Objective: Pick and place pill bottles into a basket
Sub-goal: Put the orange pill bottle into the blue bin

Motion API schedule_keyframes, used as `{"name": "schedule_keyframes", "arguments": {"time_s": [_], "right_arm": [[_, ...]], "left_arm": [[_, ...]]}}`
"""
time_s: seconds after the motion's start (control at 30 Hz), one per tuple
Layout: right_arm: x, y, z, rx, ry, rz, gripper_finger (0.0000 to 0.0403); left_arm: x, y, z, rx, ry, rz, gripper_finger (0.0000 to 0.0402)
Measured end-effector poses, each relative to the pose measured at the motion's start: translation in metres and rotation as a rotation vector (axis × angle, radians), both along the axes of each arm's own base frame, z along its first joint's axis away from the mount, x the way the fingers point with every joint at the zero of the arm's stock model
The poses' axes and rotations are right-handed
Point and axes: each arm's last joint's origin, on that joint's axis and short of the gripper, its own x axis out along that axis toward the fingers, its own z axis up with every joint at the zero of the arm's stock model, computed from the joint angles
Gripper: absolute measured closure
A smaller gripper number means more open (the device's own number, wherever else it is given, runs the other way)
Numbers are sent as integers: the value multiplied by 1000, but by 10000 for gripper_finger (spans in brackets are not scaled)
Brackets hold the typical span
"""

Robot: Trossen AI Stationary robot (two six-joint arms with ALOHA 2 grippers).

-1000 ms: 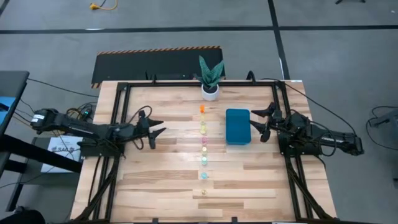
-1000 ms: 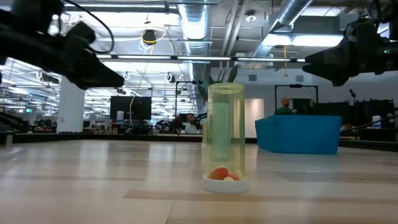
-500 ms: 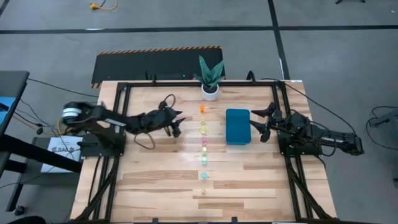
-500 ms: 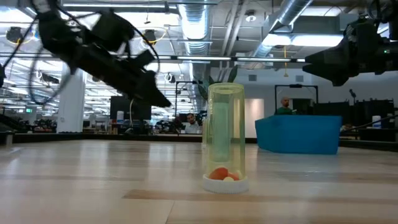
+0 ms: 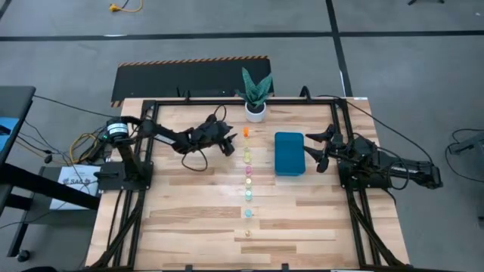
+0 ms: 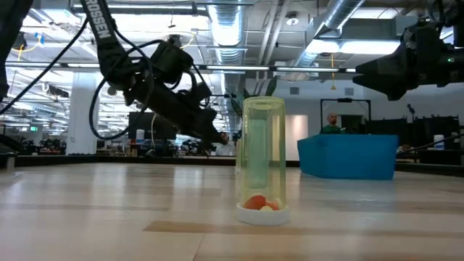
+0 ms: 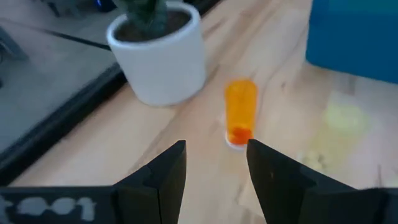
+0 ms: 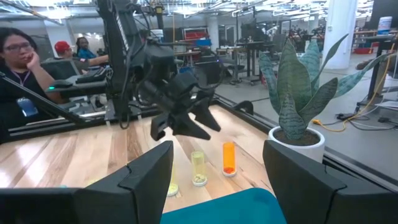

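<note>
Near the upper centre of the high view, the left gripper (image 5: 229, 142) hangs just beside the orange bottle (image 5: 246, 132), its fingers parted and holding nothing. That bottle stands upright at the top of the column of pill bottles (image 5: 247, 172), close to the white plant pot (image 5: 255, 112). To take it well, I judge the gripper should come down level so the bottle sits between the fingers as in the left wrist view, then close gently without tipping it or brushing the yellow bottle (image 5: 246, 156) below. At centre right of the high view the basket (image 5: 289, 153) sits beside the column; no bottle shows inside it. The right gripper (image 5: 321, 148) waits spread wide just right of the basket.
</note>
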Motion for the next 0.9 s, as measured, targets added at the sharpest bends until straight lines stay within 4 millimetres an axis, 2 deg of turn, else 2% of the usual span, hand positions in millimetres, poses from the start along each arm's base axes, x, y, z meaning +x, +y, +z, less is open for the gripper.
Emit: {"name": "schedule_keyframes", "arguments": {"time_s": [0.2,0.53,0.9], "right_arm": [[0,0,0,0,0,0,159],[0,0,0,0,0,0,159],[0,0,0,0,0,0,159]], "left_arm": [[8,8,8,-41,21,-101,242],[27,17,28,3,135,-139,242],[26,27,31,-55,153,-152,242]]}}
